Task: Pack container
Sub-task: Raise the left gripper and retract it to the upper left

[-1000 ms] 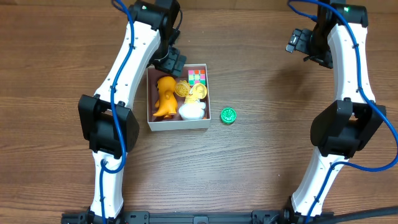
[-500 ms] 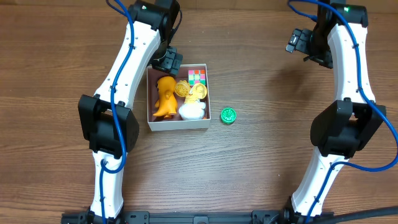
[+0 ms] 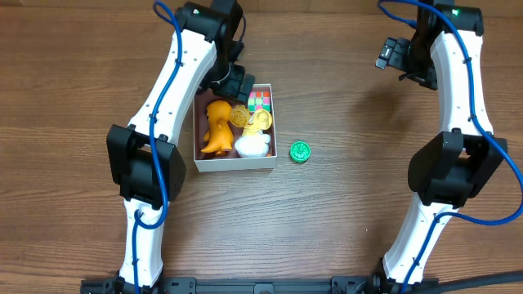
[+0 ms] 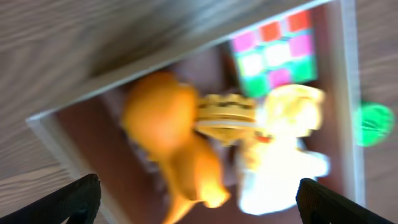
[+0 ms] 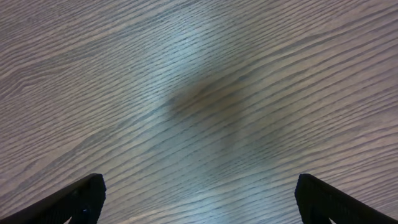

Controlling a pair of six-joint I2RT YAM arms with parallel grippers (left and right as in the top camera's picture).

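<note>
Lying on the wooden table (image 3: 351,204) just right of the container (image 3: 233,166) is a green disc (image 3: 300,151). The box, left of centre, holds an orange figure (image 3: 216,126), white toy (image 3: 253,147), yellow toy (image 3: 260,121) and colourful puzzle cube (image 3: 259,101). The left gripper (image 4: 199,200), above its far edge, and the right gripper (image 5: 199,200), above bare wood, both gape empty.
</note>
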